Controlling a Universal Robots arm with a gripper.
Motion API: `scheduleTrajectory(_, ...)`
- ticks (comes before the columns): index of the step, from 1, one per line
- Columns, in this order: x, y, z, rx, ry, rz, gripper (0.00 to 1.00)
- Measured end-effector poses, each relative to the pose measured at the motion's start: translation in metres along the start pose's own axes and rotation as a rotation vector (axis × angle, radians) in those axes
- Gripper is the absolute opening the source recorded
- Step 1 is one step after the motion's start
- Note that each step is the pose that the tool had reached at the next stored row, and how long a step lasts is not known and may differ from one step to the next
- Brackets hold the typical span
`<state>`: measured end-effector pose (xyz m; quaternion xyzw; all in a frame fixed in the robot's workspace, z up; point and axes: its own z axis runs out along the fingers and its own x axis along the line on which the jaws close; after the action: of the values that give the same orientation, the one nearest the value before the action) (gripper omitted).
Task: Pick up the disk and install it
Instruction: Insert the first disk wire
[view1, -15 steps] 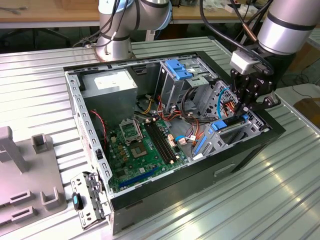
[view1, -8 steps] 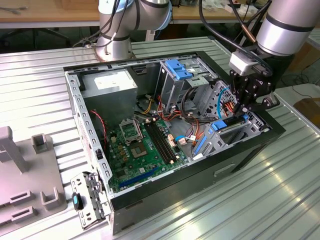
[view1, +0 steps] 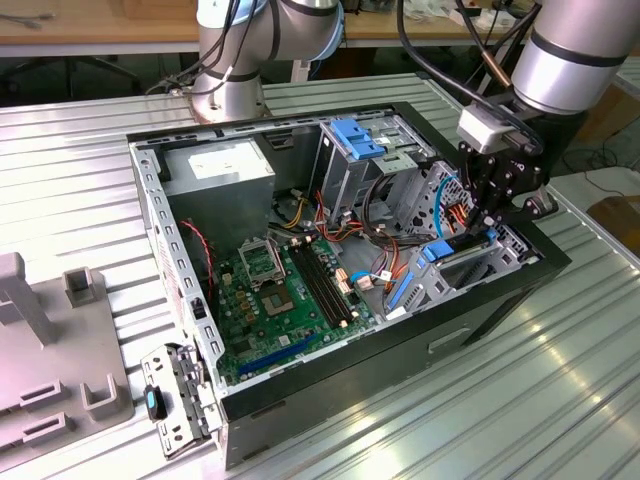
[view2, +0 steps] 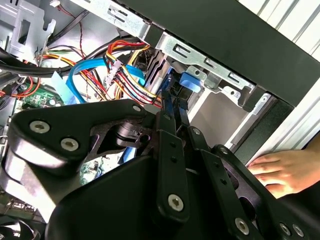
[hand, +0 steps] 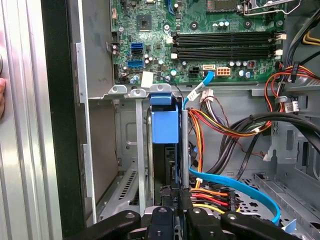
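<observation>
The disk (hand: 164, 122) stands on edge in the drive cage (hand: 141, 150) at the front corner of the open computer case (view1: 180, 290). Its blue carrier faces the motherboard and its dark body (hand: 170, 160) runs back toward me. In the exterior view the carrier's blue end (view1: 437, 251) shows at the case's right side, just below my gripper (view1: 490, 228). In both wrist views the fingers (view2: 169, 131) sit close together, shut on the disk's thin edge (view2: 166, 95), with a blue tab (view2: 190, 82) just past it. My gripper (hand: 178, 196) reaches down into the cage.
Bundled power wires (hand: 220, 125) and a blue data cable (hand: 235, 187) lie beside the cage. The motherboard (view1: 285, 290) and power supply (view1: 220, 170) fill the case. A lighter blue bracket (view1: 357, 136) tops the upper bay. A person's hand (view2: 280, 170) rests outside the case wall. A grey fixture (view1: 50, 370) stands at the exterior view's left.
</observation>
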<state>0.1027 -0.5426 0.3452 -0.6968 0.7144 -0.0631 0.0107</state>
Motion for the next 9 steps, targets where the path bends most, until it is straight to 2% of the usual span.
scheduleTrajectory(9,-0.0002,0.0003,0.0027,-0.0001,-0.0003,0.000,0.17)
